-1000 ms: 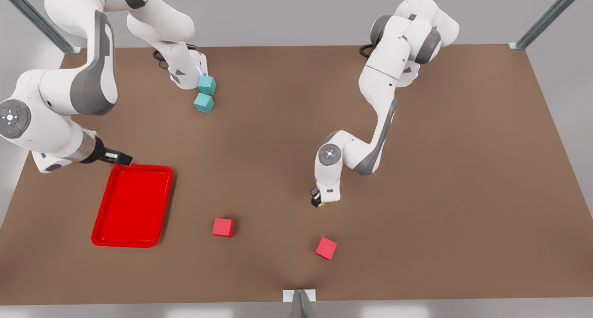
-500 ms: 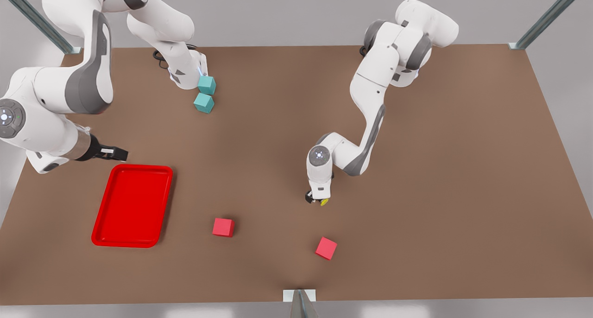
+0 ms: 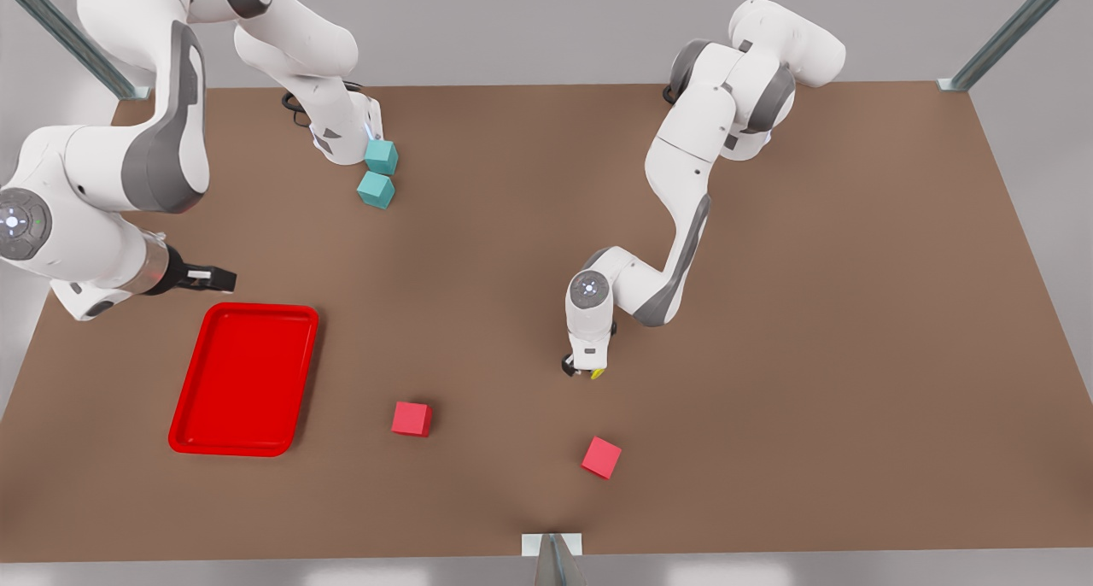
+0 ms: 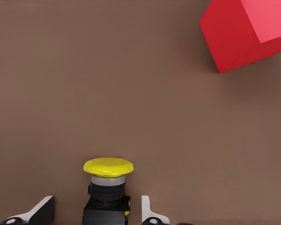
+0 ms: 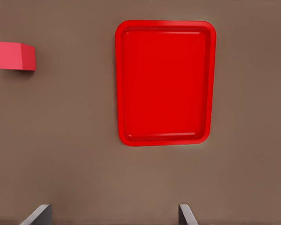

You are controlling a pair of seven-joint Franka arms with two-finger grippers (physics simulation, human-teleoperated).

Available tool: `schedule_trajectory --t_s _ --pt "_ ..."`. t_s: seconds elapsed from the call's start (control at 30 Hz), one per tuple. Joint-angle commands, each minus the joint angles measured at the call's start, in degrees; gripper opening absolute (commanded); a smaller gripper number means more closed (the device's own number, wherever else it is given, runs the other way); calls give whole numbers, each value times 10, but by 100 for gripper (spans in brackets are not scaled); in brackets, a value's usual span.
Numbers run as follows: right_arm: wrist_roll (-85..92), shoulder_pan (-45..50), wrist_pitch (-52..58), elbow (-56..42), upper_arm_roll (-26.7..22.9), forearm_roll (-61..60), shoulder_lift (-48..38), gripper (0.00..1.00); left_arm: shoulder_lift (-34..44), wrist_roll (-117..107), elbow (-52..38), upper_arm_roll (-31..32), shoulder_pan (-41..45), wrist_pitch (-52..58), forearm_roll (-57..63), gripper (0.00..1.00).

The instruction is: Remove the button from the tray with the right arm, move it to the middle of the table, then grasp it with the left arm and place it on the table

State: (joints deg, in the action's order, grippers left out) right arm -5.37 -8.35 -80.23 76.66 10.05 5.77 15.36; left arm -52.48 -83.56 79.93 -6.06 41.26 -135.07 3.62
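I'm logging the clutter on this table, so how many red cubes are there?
2. One red cube lies between the tray and the table's middle; the other red cube sits just in front of the left gripper. The arms may hide more.

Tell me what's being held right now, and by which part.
Nothing. The left gripper straddles the button, jaws clear of its body; the right gripper is empty.

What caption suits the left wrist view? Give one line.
Left gripper, jaws open, straddles the button lying on its side on the table; red cube beyond.
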Motion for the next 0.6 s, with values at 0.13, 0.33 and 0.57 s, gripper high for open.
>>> schedule_trajectory --t_s 0.13,0.33,0.57 --pt "19 22 10 -5 1 10 -3 100 -5 29 0 0 0 1 -3 76" --pt "19 22 17 -28 1 21 -4 100 -2 29 -2 0 0 2 -2 67" --pt "19 29 32 -47 1 21 -5 100 -3 30 -2 0 0 2 -3 58"
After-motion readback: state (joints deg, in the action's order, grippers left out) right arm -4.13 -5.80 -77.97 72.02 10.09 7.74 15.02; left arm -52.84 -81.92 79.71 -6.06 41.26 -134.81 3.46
